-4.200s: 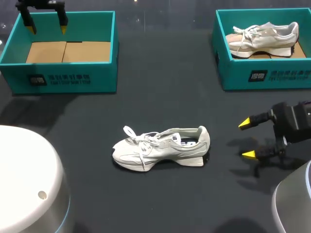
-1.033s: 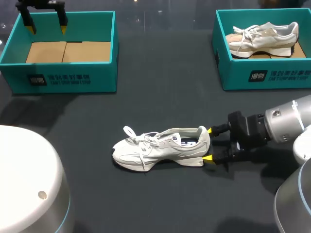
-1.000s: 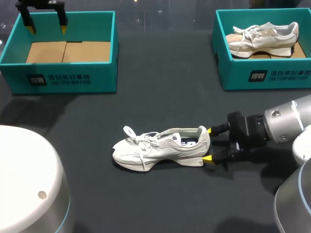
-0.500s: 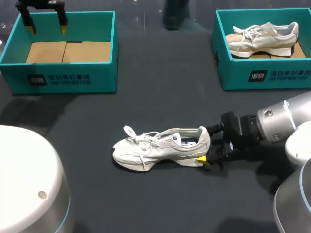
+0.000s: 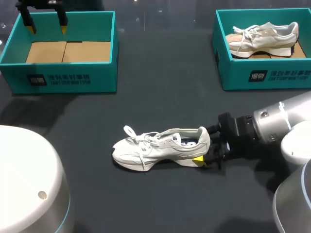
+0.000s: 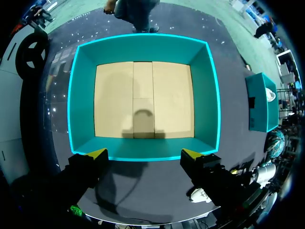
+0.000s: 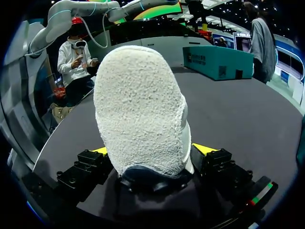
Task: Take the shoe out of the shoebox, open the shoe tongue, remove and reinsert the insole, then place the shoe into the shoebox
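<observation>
Though the shoe (image 5: 160, 148) lies outside, a second shoe (image 5: 262, 36) fills one shoebox (image 5: 221, 56).

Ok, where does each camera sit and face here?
Head: above, behind, down onto the table; right arm at the shoe, left gripper over the empty shoebox.
Left wrist: straight down into that shoebox; own fingertips show.
Right wrist: slanting down and forward, at the shoe's heel; right gripper shows.
Head shares shoebox with left wrist, shoe with right.
</observation>
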`<state>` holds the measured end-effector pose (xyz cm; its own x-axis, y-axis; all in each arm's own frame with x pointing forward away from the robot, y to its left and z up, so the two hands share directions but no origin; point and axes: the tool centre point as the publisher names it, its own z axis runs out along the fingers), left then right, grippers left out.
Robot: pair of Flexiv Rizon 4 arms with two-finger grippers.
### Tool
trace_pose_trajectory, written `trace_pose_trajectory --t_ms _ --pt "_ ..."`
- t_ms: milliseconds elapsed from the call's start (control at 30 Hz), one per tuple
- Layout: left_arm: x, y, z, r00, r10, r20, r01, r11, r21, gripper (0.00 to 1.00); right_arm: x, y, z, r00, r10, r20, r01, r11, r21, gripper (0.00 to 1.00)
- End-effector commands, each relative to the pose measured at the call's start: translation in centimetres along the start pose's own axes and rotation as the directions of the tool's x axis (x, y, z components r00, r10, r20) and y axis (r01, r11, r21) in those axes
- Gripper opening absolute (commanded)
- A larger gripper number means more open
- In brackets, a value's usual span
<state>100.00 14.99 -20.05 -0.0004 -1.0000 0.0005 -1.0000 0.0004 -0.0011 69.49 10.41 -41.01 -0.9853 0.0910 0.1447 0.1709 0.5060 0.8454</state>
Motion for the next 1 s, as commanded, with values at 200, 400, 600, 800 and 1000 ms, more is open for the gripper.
trace_pose_trajectory --t_ms 200,400,600,800,1000 --pt "0.0 0.0 0.0 1.000 0.000 0.000 0.000 1.000 -0.001 1.00 -0.2 -0.1 0.5 0.999 -0.014 -0.036 0.012 0.999 -0.031 1.00" --pt "0.0 0.0 0.0 1.000 0.000 0.000 0.000 1.000 -0.001 1.00 -0.1 0.3 1.1 0.997 -0.032 -0.070 0.029 0.998 -0.051 1.00" --pt "0.0 0.0 0.0 1.000 0.000 0.000 0.000 1.000 -0.001 1.00 -0.1 0.5 1.6 0.996 -0.042 -0.076 0.037 0.997 -0.062 1.00" --pt "0.0 0.0 0.0 1.000 0.000 0.000 0.000 1.000 -0.001 1.00 -0.1 0.5 1.7 0.997 -0.042 -0.065 0.037 0.996 -0.078 1.00" --pt "0.0 0.0 0.0 1.000 0.000 0.000 0.000 1.000 -0.001 1.00 -0.4 0.5 1.6 0.998 -0.041 -0.050 0.036 0.994 -0.104 1.00"
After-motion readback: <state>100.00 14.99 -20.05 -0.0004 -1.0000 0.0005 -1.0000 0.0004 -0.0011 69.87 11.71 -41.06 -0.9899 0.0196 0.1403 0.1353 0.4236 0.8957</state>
